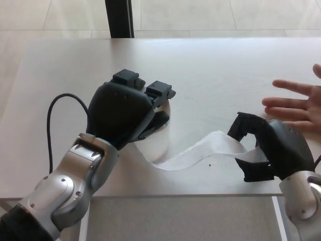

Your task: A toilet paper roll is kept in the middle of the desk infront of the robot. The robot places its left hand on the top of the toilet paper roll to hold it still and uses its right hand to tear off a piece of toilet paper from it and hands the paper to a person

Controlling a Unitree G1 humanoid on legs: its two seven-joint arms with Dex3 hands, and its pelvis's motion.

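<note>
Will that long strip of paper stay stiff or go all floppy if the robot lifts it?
Probably floppy: the paper strip already sags and twists between the roll under the left hand and the right hand. It looks thin and light, so it should lift easily. It would likely tear with a firm tug.

Matt black plastic left hand [123, 113] caps the roll; beside it a thin, soft white paper strip [200, 153] crinkles over the smooth, faintly glossy pale desk [210, 70]. Brushed silver metal forearm [70, 186].
</note>
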